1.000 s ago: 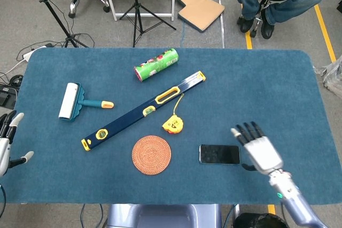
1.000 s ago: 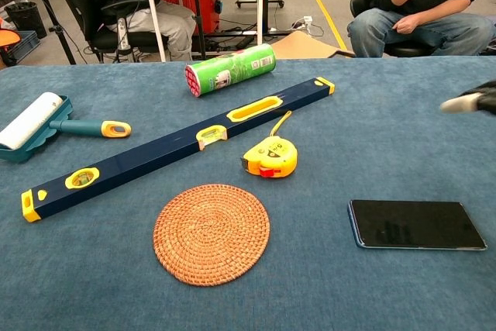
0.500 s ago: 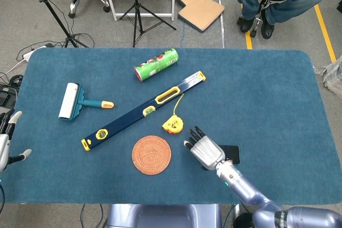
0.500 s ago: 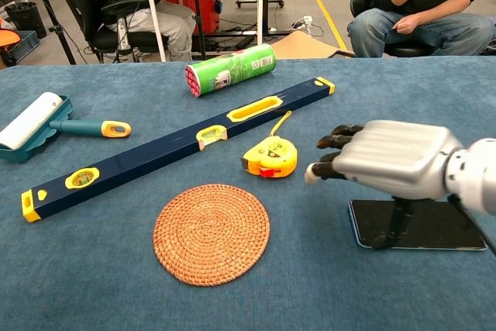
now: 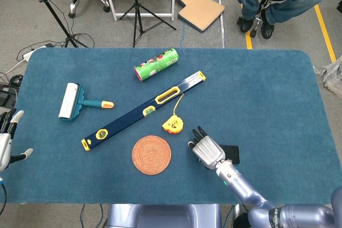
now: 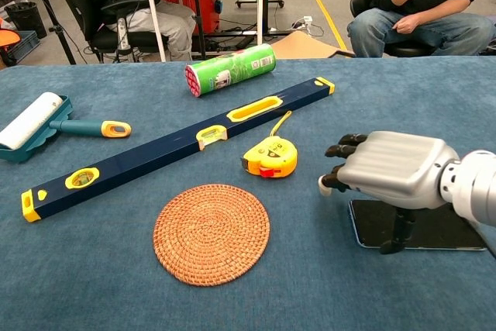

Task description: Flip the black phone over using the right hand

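Observation:
The black phone (image 5: pixel 233 154) lies flat, screen up, near the table's front edge; in the chest view the phone (image 6: pixel 443 229) shows its dark glass. My right hand (image 5: pixel 207 150) hovers palm down over its left end and hides that end in the head view. From the chest camera the right hand (image 6: pixel 389 169) has its fingers slightly curled and pointing left, with the thumb (image 6: pixel 397 230) reaching down onto the phone's left part. It grips nothing. My left hand (image 5: pixel 6 141) hovers at the table's left edge, fingers spread and empty.
A woven round mat (image 6: pixel 211 232) lies left of the phone, a yellow tape measure (image 6: pixel 270 157) just beyond the hand. Further back are a long blue spirit level (image 6: pixel 170 147), a green can (image 6: pixel 230 69) and a lint roller (image 6: pixel 35 123). Someone sits behind the blue table (image 5: pixel 267 94).
My right hand swept in from the phone's right side to above its left end, then sank a little, its thumb now on the phone. The phone and left hand stayed put.

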You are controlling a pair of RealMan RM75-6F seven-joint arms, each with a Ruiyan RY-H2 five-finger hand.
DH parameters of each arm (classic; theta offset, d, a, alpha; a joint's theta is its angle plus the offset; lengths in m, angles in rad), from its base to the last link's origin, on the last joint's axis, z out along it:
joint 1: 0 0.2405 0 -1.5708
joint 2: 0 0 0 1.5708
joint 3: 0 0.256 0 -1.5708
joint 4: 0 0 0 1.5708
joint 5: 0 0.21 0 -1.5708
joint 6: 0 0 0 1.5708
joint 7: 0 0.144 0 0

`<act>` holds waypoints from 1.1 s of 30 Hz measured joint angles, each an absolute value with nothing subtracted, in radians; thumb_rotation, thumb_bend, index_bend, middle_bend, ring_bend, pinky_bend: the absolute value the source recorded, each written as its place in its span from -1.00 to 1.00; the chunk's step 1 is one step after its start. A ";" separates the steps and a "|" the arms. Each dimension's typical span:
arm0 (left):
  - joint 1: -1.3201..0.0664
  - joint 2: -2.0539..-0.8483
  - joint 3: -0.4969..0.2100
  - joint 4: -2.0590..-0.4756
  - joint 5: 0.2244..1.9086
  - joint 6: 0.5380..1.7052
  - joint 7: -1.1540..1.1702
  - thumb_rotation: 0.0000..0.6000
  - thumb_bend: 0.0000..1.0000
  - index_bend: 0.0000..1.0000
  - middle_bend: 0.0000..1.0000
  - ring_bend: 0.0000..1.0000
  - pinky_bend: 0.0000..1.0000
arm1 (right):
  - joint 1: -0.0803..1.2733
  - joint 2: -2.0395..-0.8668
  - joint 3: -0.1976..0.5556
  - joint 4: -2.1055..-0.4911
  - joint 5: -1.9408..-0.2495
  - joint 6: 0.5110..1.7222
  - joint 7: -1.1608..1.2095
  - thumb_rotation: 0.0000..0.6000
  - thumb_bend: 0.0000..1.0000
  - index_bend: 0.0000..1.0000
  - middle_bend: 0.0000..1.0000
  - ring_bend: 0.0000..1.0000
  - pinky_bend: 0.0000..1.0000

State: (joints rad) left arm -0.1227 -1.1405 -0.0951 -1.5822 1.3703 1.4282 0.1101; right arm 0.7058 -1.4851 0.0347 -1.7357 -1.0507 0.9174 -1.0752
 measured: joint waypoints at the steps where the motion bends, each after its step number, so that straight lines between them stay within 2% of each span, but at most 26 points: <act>1: -0.123 -1.140 -0.095 -1.582 1.370 1.428 0.110 1.00 -1.00 -1.00 -1.00 -1.00 -1.00 | 0.706 -1.482 0.031 -1.734 -1.048 0.921 -1.073 1.00 -1.00 -0.49 -0.42 -1.00 -1.00; 22: -0.122 -1.133 -0.092 -1.592 1.371 1.431 0.105 1.00 -1.00 -1.00 -1.00 -1.00 -1.00 | 0.695 -1.490 -0.043 -1.660 -1.035 0.968 -0.985 1.00 -1.00 -0.42 -0.31 -1.00 -0.94; 26: -0.123 -1.131 -0.093 -1.592 1.370 1.429 0.101 1.00 -1.00 -1.00 -1.00 -1.00 -1.00 | 0.692 -1.508 -0.047 -1.627 -1.044 0.977 -0.965 1.00 -0.96 -0.28 -0.14 -0.91 -0.92; 29: -0.123 -1.130 -0.094 -1.592 1.368 1.429 0.097 1.00 -1.00 -1.00 -1.00 -1.00 -1.00 | 0.689 -1.518 -0.050 -1.607 -1.061 0.983 -0.947 1.00 -0.79 -0.10 0.05 -0.76 -0.88; 33: -0.123 -1.130 -0.093 -1.592 1.367 1.426 0.096 1.00 -1.00 -1.00 -1.00 -1.00 -1.00 | 0.682 -1.527 -0.053 -1.594 -1.092 0.995 -0.912 1.00 -0.67 -0.02 0.13 -0.67 -0.83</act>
